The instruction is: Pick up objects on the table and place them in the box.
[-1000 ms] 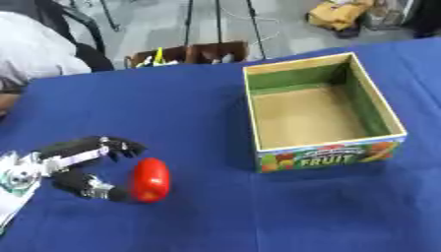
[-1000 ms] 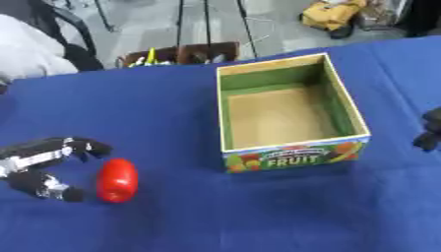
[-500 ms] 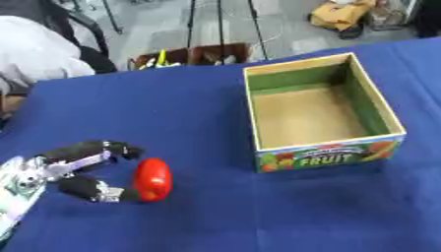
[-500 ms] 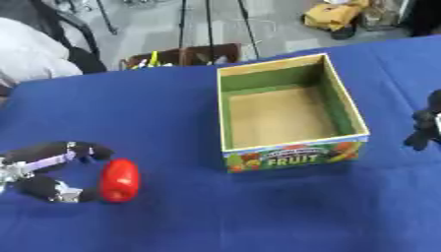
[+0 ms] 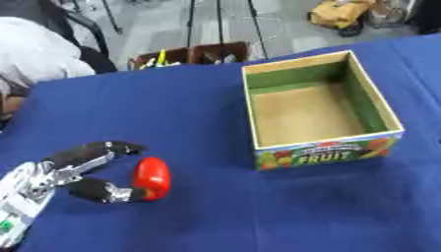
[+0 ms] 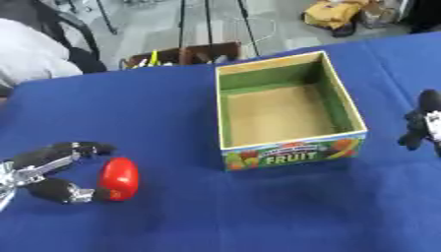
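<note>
The left robot hand [image 5: 82, 172] enters from the lower left and lies low over the blue table [image 5: 189, 113]. Its fingers [image 5: 95, 152] and thumb [image 5: 103, 191] are spread in an open, released curve; they do not close on anything. The thumb tip appears to touch the lower end of the red object [image 5: 151, 177], while the fingers stop just short of its upper end.

The red object is a smooth, oblong item lying on the table, immediately right of the left robot hand and well apart from the box.

The box [image 5: 320, 110] stands upright on the table, right of centre, with its top open. Its inner walls are green and its floor is bare brown card. The front panel carries a fruit picture and the word "FRUIT".

The right robot hand [image 6: 422, 125] shows at the right edge of the right eye view, near the box but apart from it. Whether it is released or clenched cannot be told.
</note>
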